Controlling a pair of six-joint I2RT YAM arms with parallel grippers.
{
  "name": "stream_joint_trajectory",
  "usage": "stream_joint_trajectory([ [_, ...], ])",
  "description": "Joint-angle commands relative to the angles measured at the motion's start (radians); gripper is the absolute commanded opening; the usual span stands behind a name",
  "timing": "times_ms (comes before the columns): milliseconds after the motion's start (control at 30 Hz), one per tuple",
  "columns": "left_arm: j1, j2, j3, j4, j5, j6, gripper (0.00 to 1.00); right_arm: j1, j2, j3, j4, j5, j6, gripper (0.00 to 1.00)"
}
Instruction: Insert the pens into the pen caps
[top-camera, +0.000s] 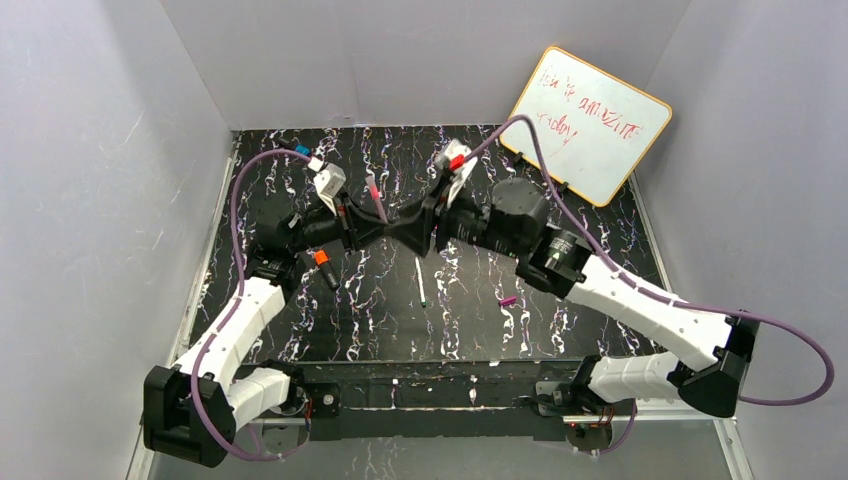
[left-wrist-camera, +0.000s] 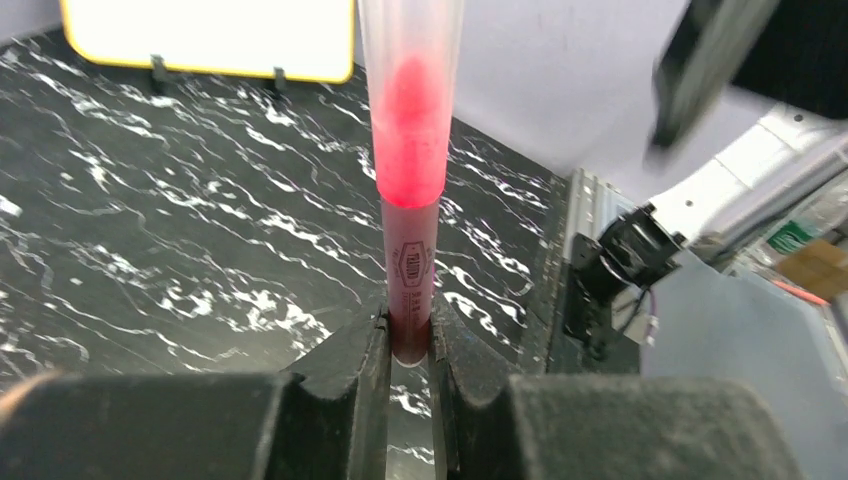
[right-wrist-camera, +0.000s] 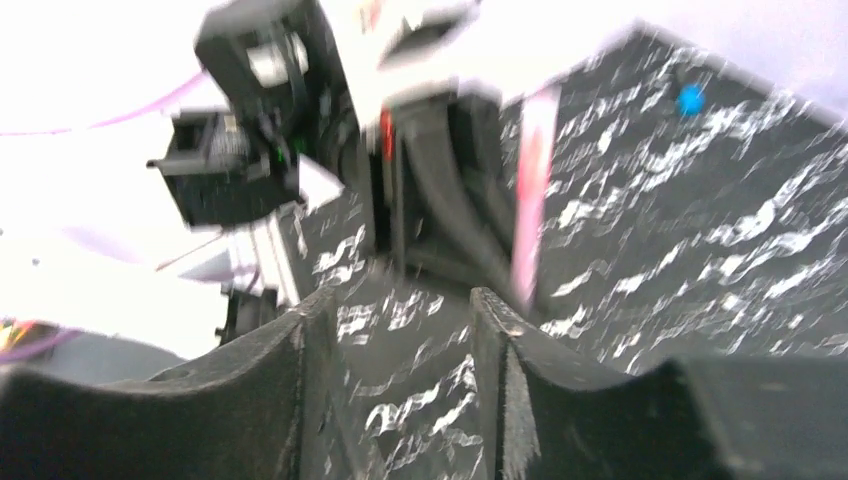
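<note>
While a thick black marker (top-camera: 325, 268) lies on the marbled counter (top-camera: 450, 330) at left, the left tool (left-wrist-camera: 408, 332) is clamped on a thin pink pen (left-wrist-camera: 410, 280) with a pale cap (left-wrist-camera: 410, 100) over its tip. Facing it, the right tool (right-wrist-camera: 400, 305) is spread apart and holds nothing. Further right, a white pen (top-camera: 420, 280) and a magenta cap (top-camera: 507, 300) lie apart on the counter.

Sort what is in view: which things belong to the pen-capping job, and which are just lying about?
Job:
- thin pink pen, gripped by the left hand, with a pale cap over its upper end
- thin white pen
- black marker with orange tip
- magenta cap

Lying about:
- whiteboard
- black marker with a blue end
</note>
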Motion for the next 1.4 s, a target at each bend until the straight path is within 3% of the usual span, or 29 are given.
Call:
stream_joint_trajectory([
  [0, -0.001, -0.038, -0.035, 0.018, 0.105, -0.061, 0.0, -0.045, 0.071, 0.1, 0.08, 0.007, -0.064, 0.6],
  [167, -0.004, -0.067, -0.05, -0.011, 0.118, -0.06, 0.0, -0.059, 0.188, 0.189, 0.125, -0.049, -0.056, 0.59],
  [300, -0.01, -0.072, -0.056, -0.015, 0.126, -0.062, 0.0, -0.061, 0.245, 0.232, 0.138, -0.06, -0.064, 0.53],
  [733, -0.025, -0.063, -0.062, -0.018, 0.128, -0.059, 0.0, -0.091, 0.277, 0.285, 0.162, -0.079, -0.076, 0.44],
  [933, -0.025, -0.062, -0.054, -0.035, 0.126, -0.049, 0.0, -0.1, 0.294, 0.307, 0.136, -0.111, -0.067, 0.26],
  [1067, -0.025, -0.063, -0.034, -0.079, 0.12, -0.015, 0.0, -0.104, 0.298, 0.308, 0.114, -0.137, -0.06, 0.01],
  [1367, -0.023, -0.077, 0.059, -0.114, 0.003, 0.074, 0.0, -0.106, 0.234, 0.16, 0.068, -0.144, -0.038, 0.01],
])
